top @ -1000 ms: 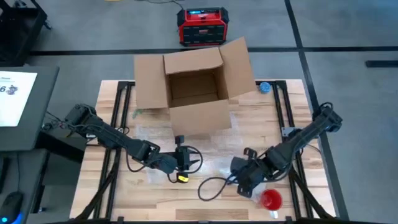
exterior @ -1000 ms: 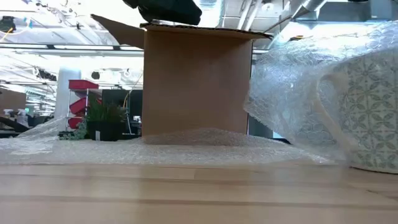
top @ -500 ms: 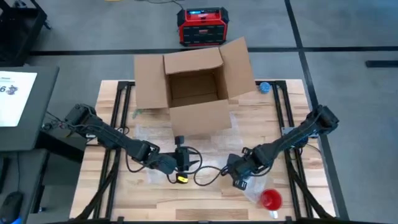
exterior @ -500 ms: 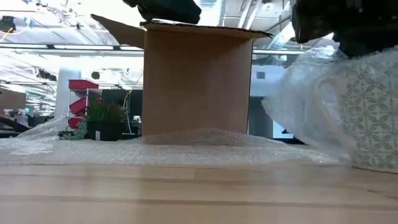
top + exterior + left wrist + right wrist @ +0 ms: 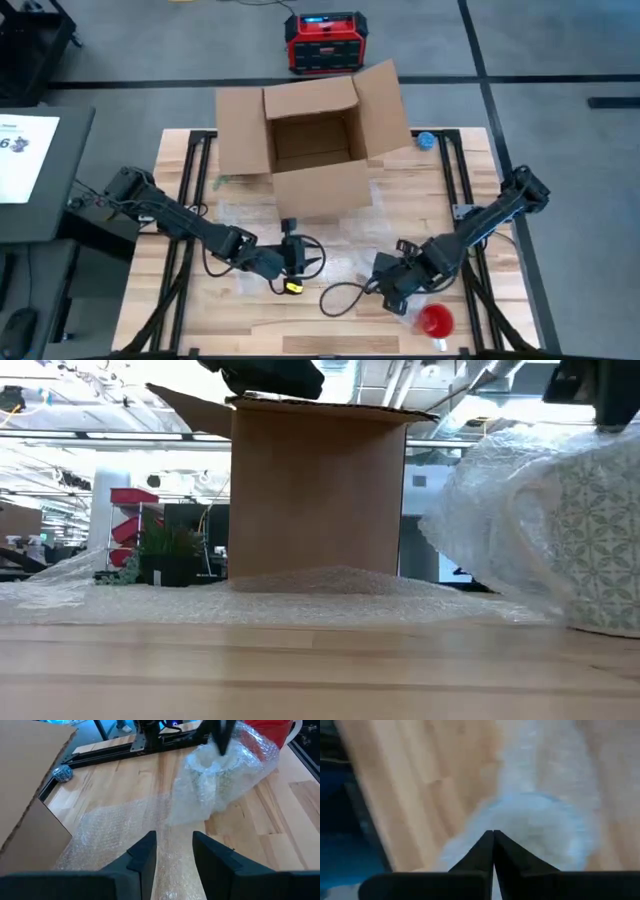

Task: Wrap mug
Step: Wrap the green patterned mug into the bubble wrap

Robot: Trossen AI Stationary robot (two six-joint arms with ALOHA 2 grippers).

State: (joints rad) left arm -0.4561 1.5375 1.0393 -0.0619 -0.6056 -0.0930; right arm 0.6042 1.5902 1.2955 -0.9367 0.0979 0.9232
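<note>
While the left hand waits low over the bubble wrap with fingers spread, the right hand pinches the wrap with fingers pressed together above the patterned mug. The mug sits swaddled near the wooden surface's front right, beside a red cup and before an open cardboard box.

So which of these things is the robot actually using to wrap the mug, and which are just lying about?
In use:
- mug, patterned, half under the wrap
- bubble wrap, spread on the table and bunched over the mug
- right pincer, shut, above the mug
- left pincer, open, over the flat wrap

Lying about:
- cardboard box, open
- red cup
- small blue ball
- red device on the floor
</note>
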